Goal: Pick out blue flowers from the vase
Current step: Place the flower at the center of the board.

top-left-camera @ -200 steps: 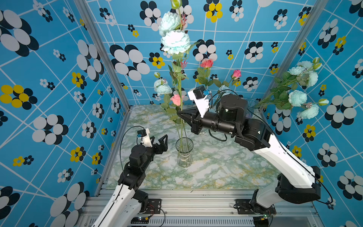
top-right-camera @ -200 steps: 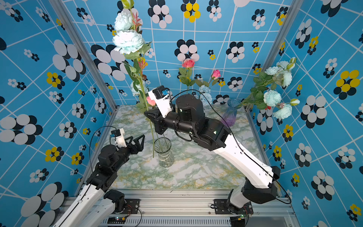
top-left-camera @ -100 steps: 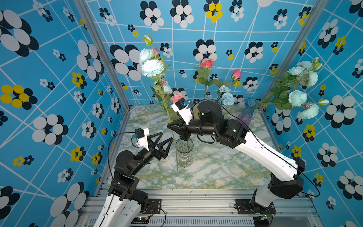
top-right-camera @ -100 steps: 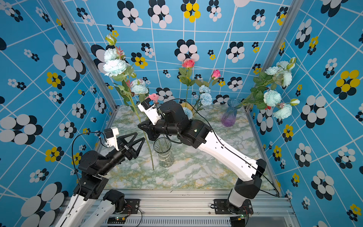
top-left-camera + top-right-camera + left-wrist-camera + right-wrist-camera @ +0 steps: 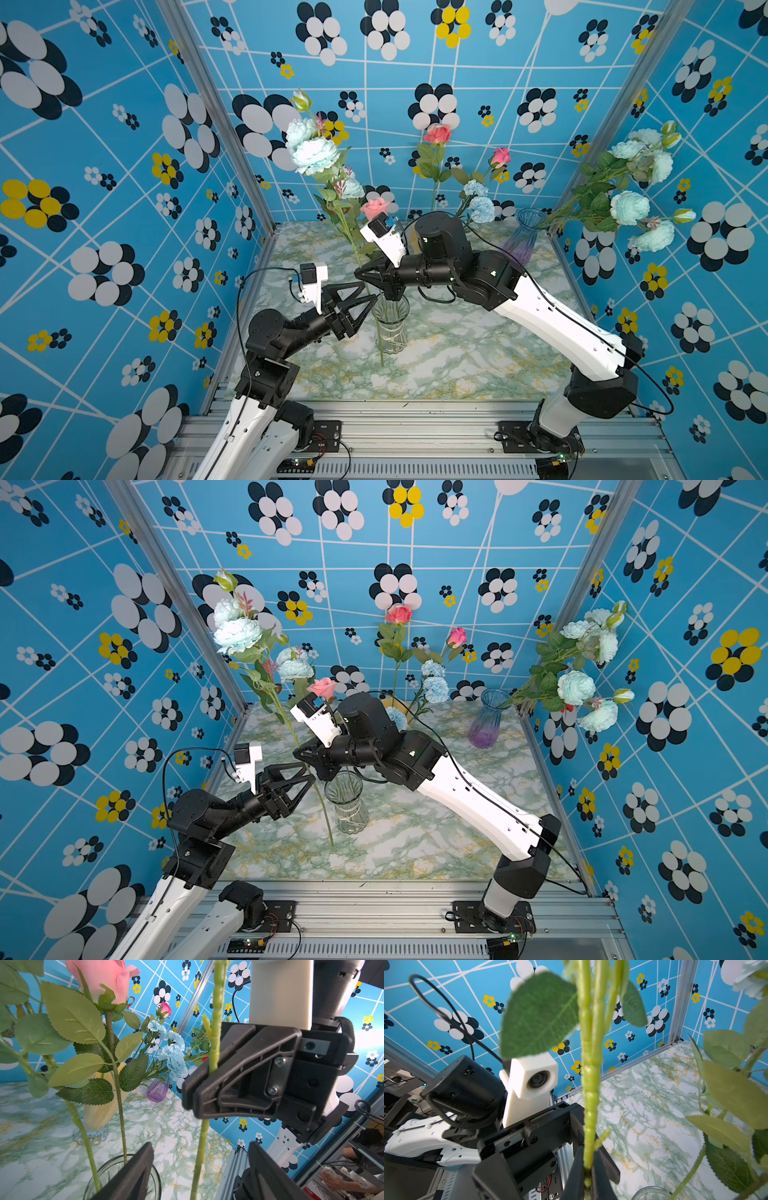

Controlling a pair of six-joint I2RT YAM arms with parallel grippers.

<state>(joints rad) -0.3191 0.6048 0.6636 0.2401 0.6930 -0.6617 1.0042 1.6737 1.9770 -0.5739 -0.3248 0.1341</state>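
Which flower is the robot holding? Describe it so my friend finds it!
Find the clear glass vase mid-table. Near it the right gripper pinches a green stem. At its top sits the pale blue peony spray, bigger and taller than the pink rose beside it.

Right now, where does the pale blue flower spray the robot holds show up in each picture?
In a top view: the blue peony spray, blooms upper left of centre.
In a top view: the same, further left.
Left wrist: only its stem, near the picture's middle.
Right wrist: stem through the middle.
Shared landmark: the right gripper, shut on the stem.
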